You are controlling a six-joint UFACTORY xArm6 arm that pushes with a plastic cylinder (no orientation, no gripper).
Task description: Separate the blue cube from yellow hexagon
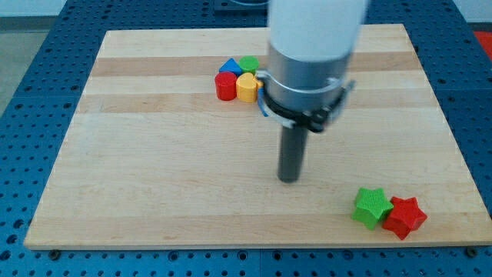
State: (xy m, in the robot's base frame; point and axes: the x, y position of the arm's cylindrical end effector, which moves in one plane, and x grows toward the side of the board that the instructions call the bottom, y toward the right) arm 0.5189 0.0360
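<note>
A tight cluster of blocks sits near the board's top centre-left. The yellow hexagon point(247, 87) is near the cluster's middle. The blue cube point(230, 67) lies at its lower right, touching or nearly touching the hexagon; its shape is hard to make out. A red block point(225, 85) is to the hexagon's left and a green block point(249, 64) is above it. My tip point(289, 178) moves low over the board well below and to the right of the cluster, touching no block. The arm's body hides the area just right of the cluster.
A green star point(371, 206) and a red star point(404, 217) touch each other near the board's bottom right corner. The wooden board point(154, 185) lies on a blue perforated table.
</note>
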